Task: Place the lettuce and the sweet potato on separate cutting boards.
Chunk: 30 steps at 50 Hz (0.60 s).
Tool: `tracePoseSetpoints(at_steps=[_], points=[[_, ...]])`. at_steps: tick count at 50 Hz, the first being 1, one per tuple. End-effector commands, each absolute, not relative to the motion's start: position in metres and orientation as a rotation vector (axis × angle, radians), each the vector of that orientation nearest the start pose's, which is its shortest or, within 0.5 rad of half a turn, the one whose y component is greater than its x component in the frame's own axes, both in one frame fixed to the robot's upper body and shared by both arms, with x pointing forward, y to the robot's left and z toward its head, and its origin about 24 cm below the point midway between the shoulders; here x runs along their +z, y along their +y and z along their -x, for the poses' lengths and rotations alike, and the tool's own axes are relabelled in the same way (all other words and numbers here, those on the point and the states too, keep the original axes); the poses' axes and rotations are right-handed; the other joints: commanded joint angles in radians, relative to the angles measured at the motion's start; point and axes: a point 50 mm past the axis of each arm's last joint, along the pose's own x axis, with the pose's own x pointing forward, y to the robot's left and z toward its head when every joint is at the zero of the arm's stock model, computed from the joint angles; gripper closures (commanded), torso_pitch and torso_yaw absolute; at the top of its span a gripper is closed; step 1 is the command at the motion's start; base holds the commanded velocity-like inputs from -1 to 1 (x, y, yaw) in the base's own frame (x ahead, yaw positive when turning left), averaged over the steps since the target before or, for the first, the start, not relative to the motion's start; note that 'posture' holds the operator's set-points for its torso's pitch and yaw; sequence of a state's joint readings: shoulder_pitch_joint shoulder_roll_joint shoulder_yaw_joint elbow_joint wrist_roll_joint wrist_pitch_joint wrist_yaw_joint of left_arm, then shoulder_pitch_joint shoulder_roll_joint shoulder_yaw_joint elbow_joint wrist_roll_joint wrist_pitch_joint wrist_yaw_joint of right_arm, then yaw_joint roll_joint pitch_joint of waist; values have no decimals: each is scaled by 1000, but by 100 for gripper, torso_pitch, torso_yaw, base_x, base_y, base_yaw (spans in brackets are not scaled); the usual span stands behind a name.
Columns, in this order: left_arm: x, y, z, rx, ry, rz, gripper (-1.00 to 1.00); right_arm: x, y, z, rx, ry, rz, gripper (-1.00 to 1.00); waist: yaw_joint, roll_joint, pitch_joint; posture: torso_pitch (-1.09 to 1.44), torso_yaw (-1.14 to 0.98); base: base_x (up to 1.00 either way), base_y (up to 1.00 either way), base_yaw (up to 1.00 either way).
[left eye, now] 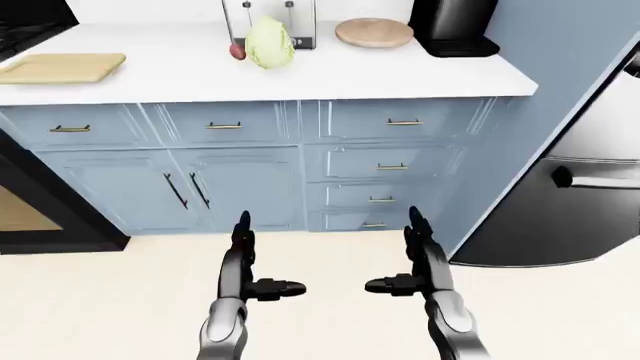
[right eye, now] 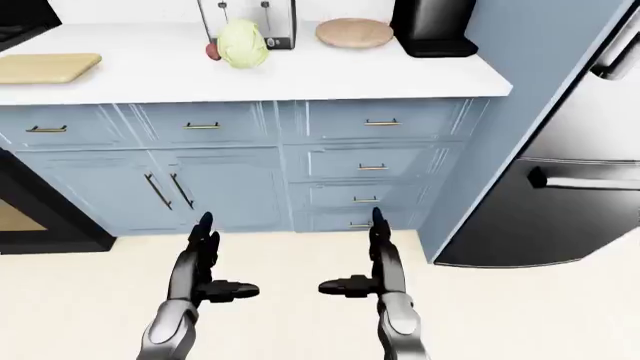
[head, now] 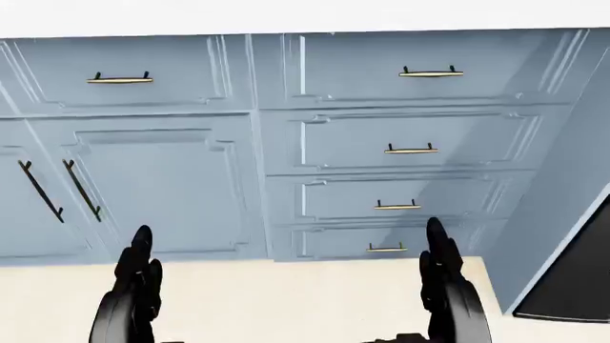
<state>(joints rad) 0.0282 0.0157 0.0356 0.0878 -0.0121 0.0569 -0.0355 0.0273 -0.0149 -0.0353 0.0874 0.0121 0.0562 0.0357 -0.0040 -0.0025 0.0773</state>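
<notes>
the lettuce [left eye: 270,43] stands around the middle of the counter's [left eye: 400,71] depth, the sweet potato [left eye: 237,51] touching its left side; a rectangular board [left eye: 62,67] lies at the left end, a round board [left eye: 374,32] toward the right. both hands, left hand [left eye: 262,287] and right hand [left eye: 402,284], hang low over the floor, fingers spread, holding nothing, apparently because the robot is not yet within reach.

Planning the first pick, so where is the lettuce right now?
In the left-eye view the pale green lettuce head sits on the white counter, top centre, just below the silver toaster, with the reddish sweet potato touching its left side.
</notes>
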Motion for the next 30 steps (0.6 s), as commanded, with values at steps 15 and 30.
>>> tracePoseSetpoints(at_steps=[15,30], points=[[94,174,-256,10,-59,-100,-100,99,-171,-252,12,-24,198,-100,11,-6,-83,0,0,0,0,0],[164,196,-254,51,-143,-139,-100,171,-180,-245,72,-110,323,-100,6,8,-70,0,0,9,0,0]])
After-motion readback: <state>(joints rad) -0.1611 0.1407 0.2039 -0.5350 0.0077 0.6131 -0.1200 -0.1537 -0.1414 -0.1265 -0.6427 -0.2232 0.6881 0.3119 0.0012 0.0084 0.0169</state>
